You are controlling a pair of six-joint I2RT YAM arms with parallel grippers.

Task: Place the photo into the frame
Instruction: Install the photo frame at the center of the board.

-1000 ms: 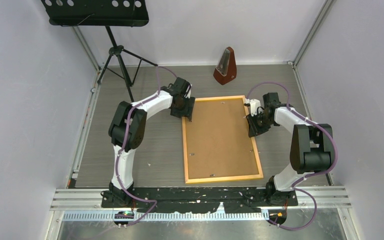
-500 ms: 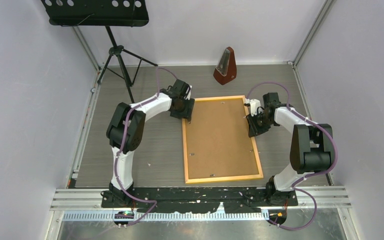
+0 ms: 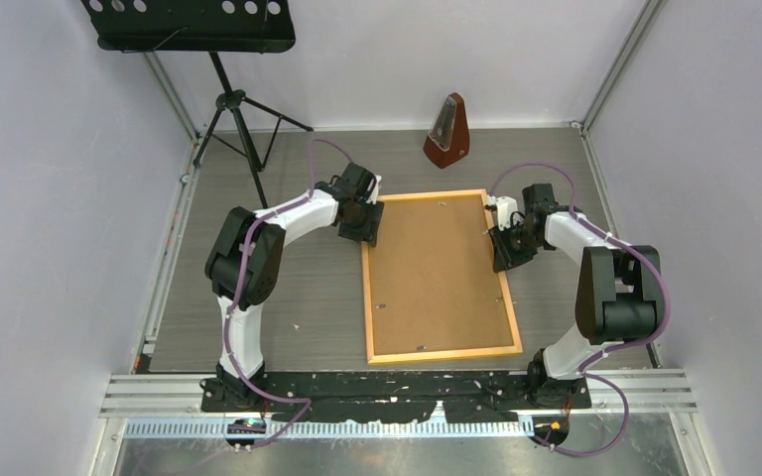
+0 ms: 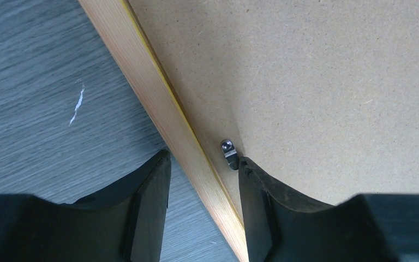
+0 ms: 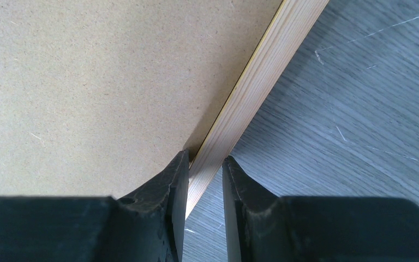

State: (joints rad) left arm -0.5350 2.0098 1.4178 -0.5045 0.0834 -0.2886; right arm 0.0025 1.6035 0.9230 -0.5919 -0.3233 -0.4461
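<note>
A large rectangular frame of thin yellow-orange wooden strips (image 3: pixel 444 353) lies flat in the middle of the grey wood-grain table (image 3: pixel 288 288), long sides running up the picture. A plain brown fibreboard backing sheet (image 3: pixel 437 273) fills it edge to edge, so the photo cannot be seen. The left gripper (image 3: pixel 368 234) stands at the frame's left strip near its upper left corner. Its jaws are released and set wider than the strip, one finger (image 4: pixel 151 191) on the table side and the other on the backing beside a small metal clip (image 4: pixel 229 154). The right gripper (image 3: pixel 502 262) is on the upper part of the right strip, clenched on that strip with one finger at each edge. Bare table lies left of the frame. The right side is narrower and holds the right arm. A red-brown pyramid-shaped metronome (image 3: pixel 447 132) stands apart above the top edge, and a black music stand (image 3: pixel 189 22) is at upper left.
</note>
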